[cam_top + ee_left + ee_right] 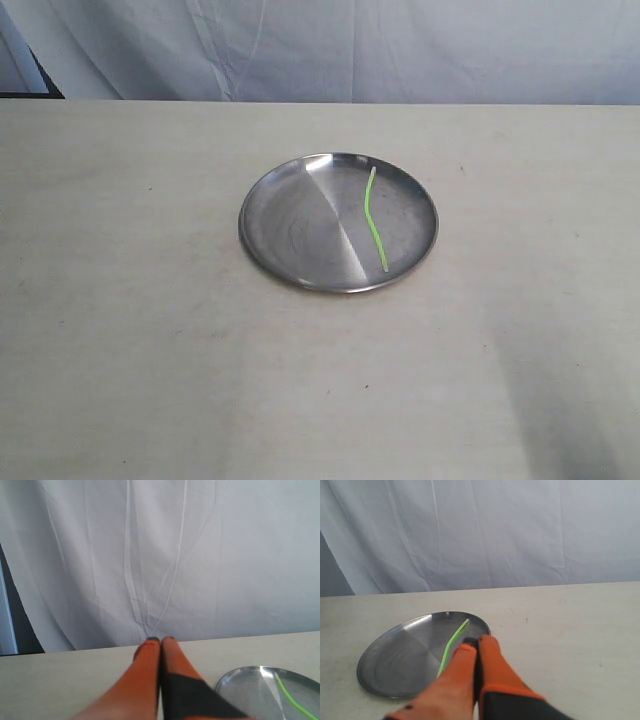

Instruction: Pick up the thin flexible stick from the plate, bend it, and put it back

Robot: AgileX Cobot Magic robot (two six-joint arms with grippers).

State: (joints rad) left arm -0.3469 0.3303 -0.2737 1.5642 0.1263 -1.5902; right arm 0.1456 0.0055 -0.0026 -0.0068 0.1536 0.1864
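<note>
Left gripper (161,641): two long tapered fingers, orange and smooth-surfaced, each ending in a small rounded dark tip. One finger carries a black wedge-shaped covering over its rear portion, widening toward the wrist. Right gripper (477,642): the same orange tapered fingers with darkened tips. One finger's base is black, edged by a raised orange band; the other shows a small dark spot near its base.
</note>
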